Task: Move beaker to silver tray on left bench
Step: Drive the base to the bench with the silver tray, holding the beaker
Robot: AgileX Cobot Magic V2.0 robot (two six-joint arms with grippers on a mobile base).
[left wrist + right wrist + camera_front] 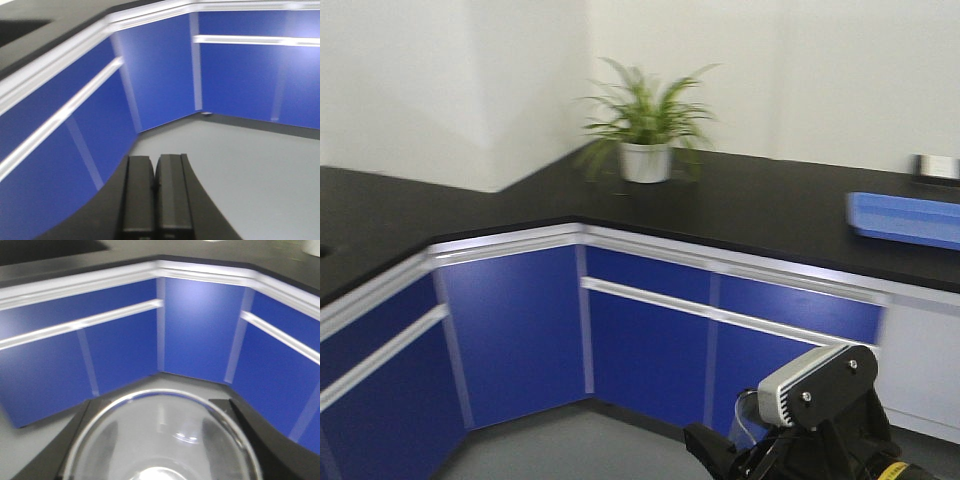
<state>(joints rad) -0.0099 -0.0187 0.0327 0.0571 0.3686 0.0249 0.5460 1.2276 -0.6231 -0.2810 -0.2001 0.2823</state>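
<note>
The beaker (165,432) fills the lower part of the right wrist view. Its round glass rim faces the camera, and the grey floor (30,445) shows through the clear wall. The right gripper (162,455) pinches it, with one dark finger (70,440) against its left side and the other against its right side. From the front, the right arm (820,415) sits at the bottom right corner, low in front of the blue cabinet doors (520,330), below the level of the worktop. Only a faint trace of the glass shows at its tip. In the left wrist view the left gripper (155,200) has its two black fingers (137,195) pressed together with nothing between them. It points toward the inner corner of the cabinets, above the floor. The left bench (380,215) carries a matte black worktop that meets a second stretch of counter at a corner. A potted plant (645,130) in a white pot stands near that corner, close to the wall. A blue tray (905,218) lies on the counter to the right. Behind it, a black and white object (937,167) is cut off by the frame edge, and what it is cannot be told. All three views are somewhat blurred.
</note>
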